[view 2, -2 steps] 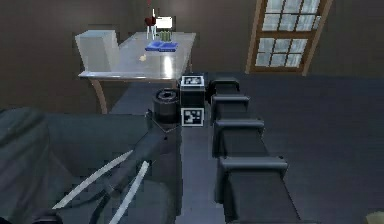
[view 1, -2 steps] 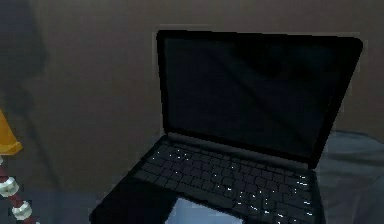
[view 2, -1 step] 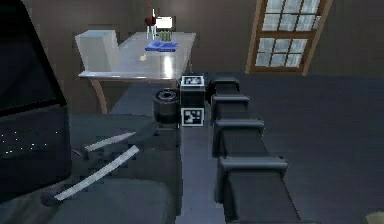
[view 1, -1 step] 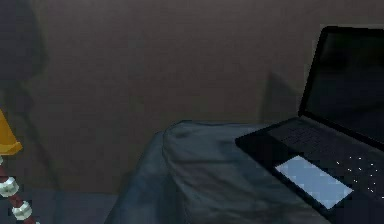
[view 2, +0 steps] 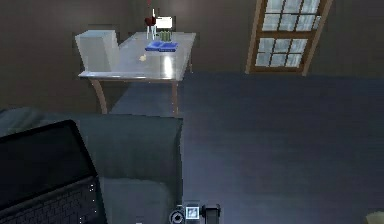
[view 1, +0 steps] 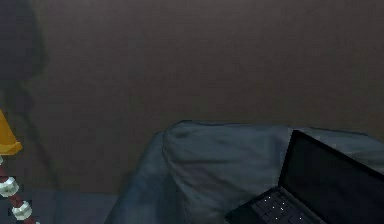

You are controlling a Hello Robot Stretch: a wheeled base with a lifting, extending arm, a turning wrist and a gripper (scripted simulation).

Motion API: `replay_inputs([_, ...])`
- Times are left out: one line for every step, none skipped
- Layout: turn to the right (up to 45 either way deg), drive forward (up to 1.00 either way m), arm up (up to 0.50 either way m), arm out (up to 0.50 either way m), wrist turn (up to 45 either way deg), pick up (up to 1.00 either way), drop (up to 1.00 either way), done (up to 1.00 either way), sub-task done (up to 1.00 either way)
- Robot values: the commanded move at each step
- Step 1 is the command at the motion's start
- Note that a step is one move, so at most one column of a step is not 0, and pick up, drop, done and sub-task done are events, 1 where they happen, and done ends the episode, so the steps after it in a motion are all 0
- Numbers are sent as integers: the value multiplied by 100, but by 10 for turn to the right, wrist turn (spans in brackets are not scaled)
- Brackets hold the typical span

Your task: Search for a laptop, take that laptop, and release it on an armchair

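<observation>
The open black laptop [view 2: 45,175] lay on the blue-grey upholstered armchair [view 2: 140,150], at the arm side view's lower left. My claw [view 2: 188,215] sat just beside the cushion. I could not tell its state or whether it had hold of anything. The laptop's long axis, the hinge line, ran across that view, and the screen faced me. If I snagged the raised lid, I judged, it could fold or drag the laptop off the seat.

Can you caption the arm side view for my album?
Laptop resting on a grey-blue seat, table and paned door beyond.
</observation>
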Motion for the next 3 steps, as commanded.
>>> replay_inputs([0, 0, -32, 0, 0, 0, 0, 0, 0])
replay_inputs([0, 0, 0, 0, 0, 0, 100, 0, 0])
replay_inputs([0, 0, 10, 0, 0, 0, 0, 0, 0])
